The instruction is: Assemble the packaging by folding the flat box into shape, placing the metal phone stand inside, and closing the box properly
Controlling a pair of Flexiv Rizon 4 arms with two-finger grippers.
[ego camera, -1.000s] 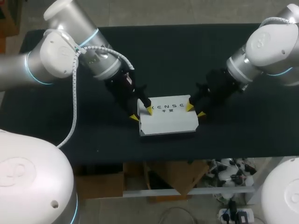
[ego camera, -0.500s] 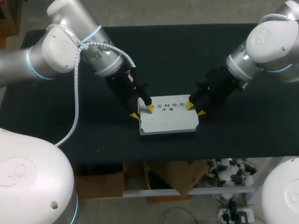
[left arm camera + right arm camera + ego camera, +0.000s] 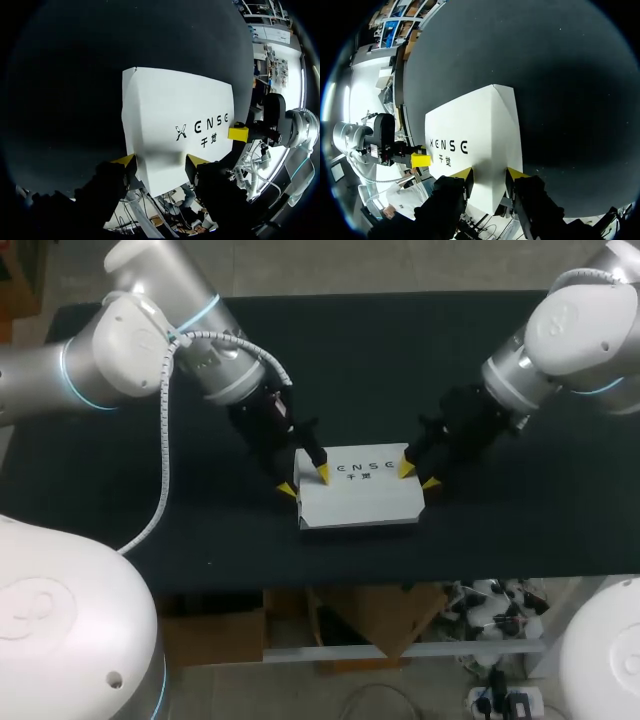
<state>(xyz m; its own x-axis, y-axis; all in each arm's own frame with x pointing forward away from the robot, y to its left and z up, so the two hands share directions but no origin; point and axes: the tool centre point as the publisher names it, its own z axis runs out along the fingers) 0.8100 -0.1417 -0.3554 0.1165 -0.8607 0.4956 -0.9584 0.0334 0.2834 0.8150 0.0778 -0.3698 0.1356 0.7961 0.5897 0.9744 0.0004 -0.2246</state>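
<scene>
L gripper (image 3: 305, 483) pinched white box (image 3: 360, 498) at 9 o'clock end, jaws part-spread. R gripper (image 3: 417, 476) clamped 3 o'clock end likewise.

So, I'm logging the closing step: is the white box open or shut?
Shut: the box has its printed top lying flat, no flap raised. Contents cannot be seen.

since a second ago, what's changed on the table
The left arm leaned slightly toward the black table's far side; the left hand barely shifted. The white cardboard box stayed put, the right hand too; both hands remain shut on its ends.
</scene>
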